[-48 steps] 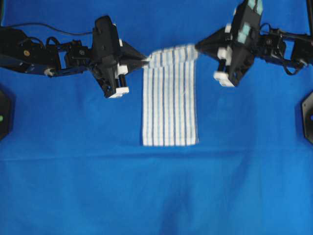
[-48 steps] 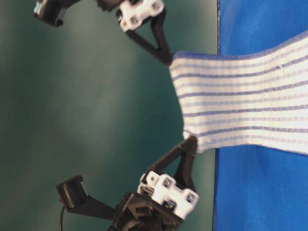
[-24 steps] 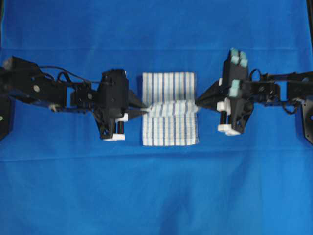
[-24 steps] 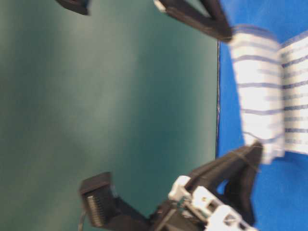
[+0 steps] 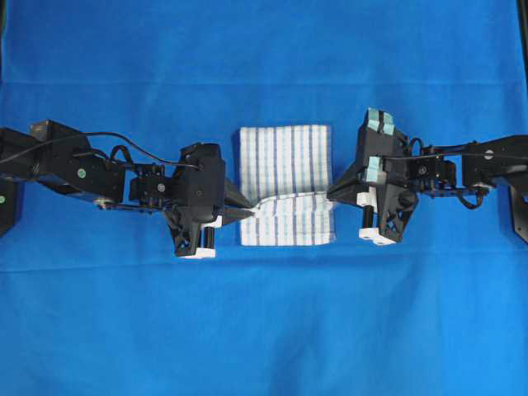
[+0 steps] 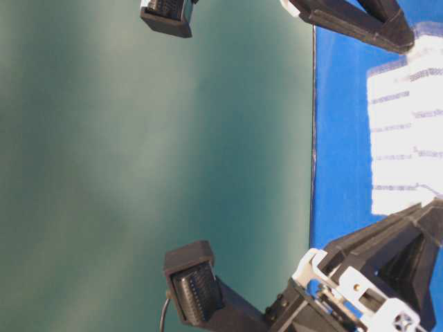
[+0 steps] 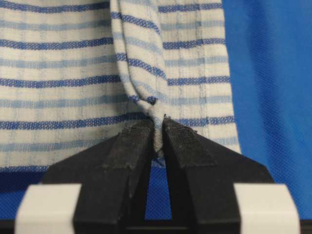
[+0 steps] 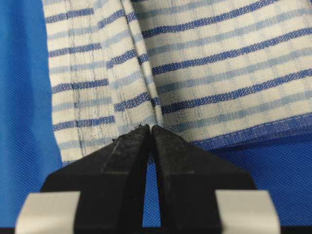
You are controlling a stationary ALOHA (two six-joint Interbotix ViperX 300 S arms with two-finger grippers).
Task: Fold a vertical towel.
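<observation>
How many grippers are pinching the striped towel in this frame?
2. The left gripper is shut on the towel at its left edge, and the right gripper is shut on its right edge, each holding a corner of the folded-over layer.

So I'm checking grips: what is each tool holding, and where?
Both hold the towel: left tool and right tool each pinch a corner.

Table-level view: towel (image 6: pixel 405 124) overexposed, stripes barely legible, cut off at the right edge; right gripper (image 6: pixel 408 31) cropped by the top edge (fingertips blurred); left gripper (image 6: pixel 426 214) partly out of frame.
</observation>
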